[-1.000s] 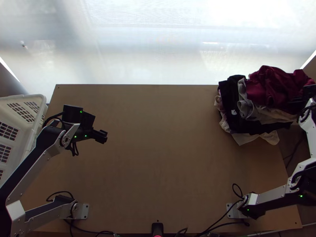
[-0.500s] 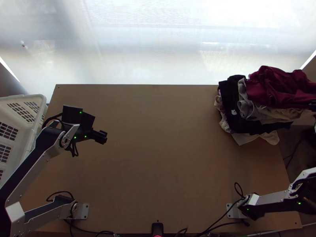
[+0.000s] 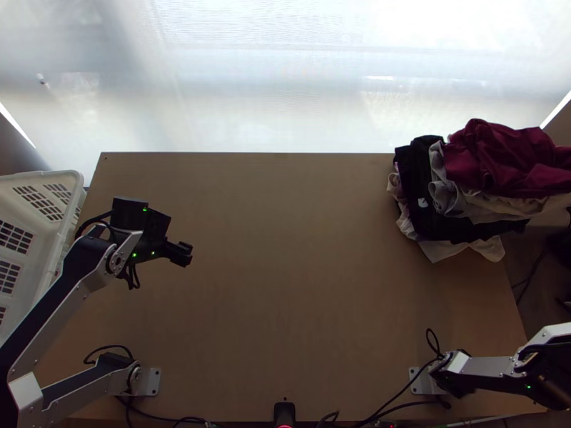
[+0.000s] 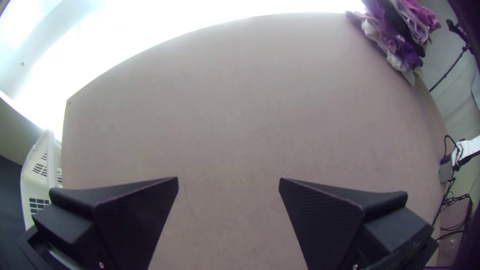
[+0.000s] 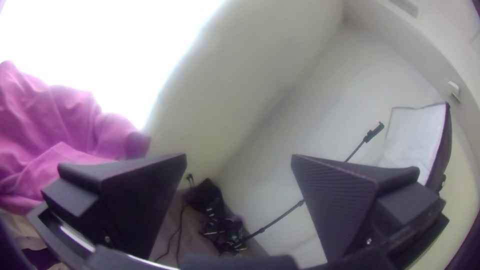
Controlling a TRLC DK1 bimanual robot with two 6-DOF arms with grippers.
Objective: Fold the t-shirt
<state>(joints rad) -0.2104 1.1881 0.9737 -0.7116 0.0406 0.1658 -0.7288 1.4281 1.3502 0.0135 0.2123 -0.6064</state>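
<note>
My left gripper (image 3: 181, 254) is over the left part of the table, away from any cloth. In its wrist view, the left gripper (image 4: 228, 180) stands open, with bare wood between its fingers. The right gripper (image 5: 239, 157) is open too, nothing between its fingers, beside the pile. A dark red garment (image 3: 492, 157), which looks pink (image 5: 60, 125) in the right wrist view, lies bunched on top of the pile. Beneath it are black cloth (image 3: 442, 222) and light cloth (image 3: 446, 194). Which piece is the t-shirt I cannot tell.
A white plastic basket (image 3: 61, 178) stands at the table's left side. The wooden table (image 3: 285, 264) is bare across its middle. Cables (image 3: 400, 392) run along the near edge. A thin stand (image 5: 280, 217) is beyond the right side.
The right arm has moved right and toward the near side, away from the pile, its gripper leaving the top view. The left gripper has shifted slightly nearer. The pile looks nearly the same.
</note>
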